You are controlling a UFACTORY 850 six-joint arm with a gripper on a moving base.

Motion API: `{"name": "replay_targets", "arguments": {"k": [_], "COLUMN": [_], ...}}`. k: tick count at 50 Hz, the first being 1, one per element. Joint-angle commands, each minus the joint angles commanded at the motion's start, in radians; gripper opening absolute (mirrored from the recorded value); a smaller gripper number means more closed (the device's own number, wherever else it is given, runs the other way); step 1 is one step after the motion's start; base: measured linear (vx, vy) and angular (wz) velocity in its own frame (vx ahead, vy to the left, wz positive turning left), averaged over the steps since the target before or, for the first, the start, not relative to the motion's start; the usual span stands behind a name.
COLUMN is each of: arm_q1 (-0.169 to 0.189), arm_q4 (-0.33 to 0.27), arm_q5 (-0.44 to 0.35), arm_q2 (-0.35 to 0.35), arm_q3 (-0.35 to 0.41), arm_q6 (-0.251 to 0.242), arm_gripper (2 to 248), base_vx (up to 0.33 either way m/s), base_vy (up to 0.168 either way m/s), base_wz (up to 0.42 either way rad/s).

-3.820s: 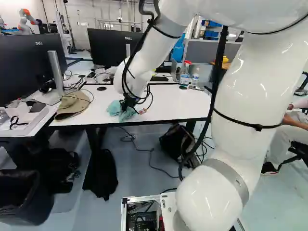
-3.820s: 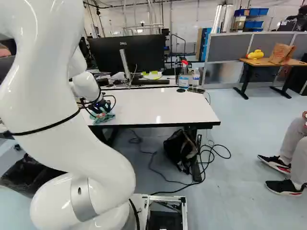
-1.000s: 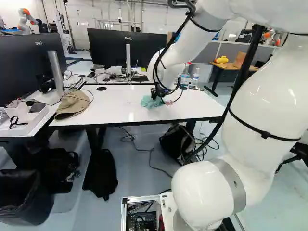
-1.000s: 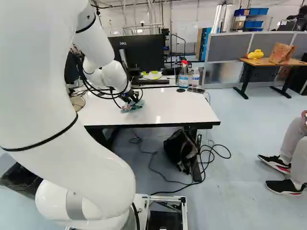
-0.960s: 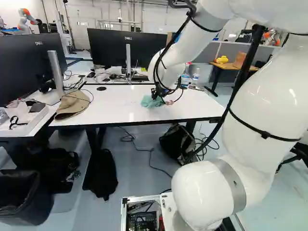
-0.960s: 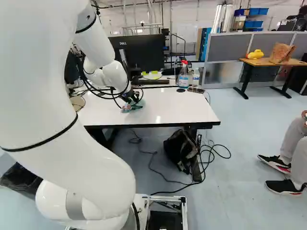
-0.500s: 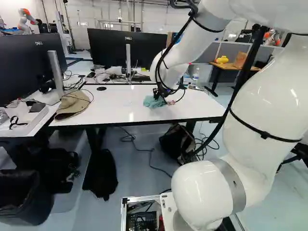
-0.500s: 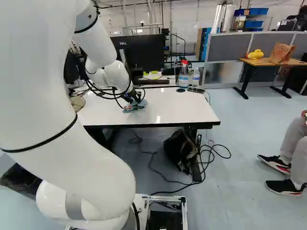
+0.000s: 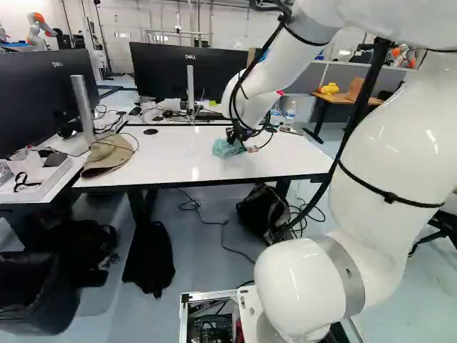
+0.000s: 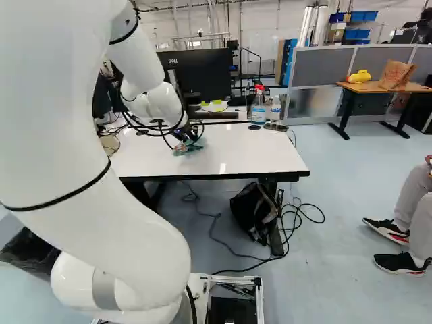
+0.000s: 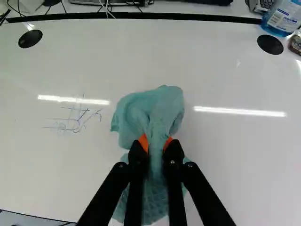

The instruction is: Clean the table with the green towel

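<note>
The gripper point(image 11: 156, 142) is clamping the green towel point(image 11: 149, 110) mid-bunch, presumably for firm wiping; it is held between the front and back edges of the table point(image 9: 164, 161); ink marks point(image 11: 75, 120) are awaiting attention toward the left edge.

The towel point(image 11: 164, 101) is held just above the table point(image 10: 250, 152), between the cap point(image 9: 107, 154) near its left edge and the spray bottle point(image 10: 258, 113) near its far right corner. Behind the far edge stands a monitor point(image 9: 161, 71).

Robotics lab, white surface point(image 9: 171, 161), black monitors point(image 9: 161, 71), cables point(image 10: 323, 217) on the floor point(image 10: 364, 175), grey partitions point(image 10: 317, 66), another robot point(image 9: 34, 32) at the back
</note>
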State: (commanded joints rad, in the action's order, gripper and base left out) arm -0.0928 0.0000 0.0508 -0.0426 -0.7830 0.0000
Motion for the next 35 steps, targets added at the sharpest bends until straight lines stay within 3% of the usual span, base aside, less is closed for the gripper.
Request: {"name": "replay_targets", "arguments": {"k": [35], "arm_q1": [-0.087], "arm_q4": [0.000], "arm_q5": [0.000], "arm_q2": [-0.084], "arm_q3": [-0.136], "arm_q6": [0.000], "arm_gripper": [51], "base_vx": [0.000], "base_vy": [0.000], "base_wz": [0.000]}}
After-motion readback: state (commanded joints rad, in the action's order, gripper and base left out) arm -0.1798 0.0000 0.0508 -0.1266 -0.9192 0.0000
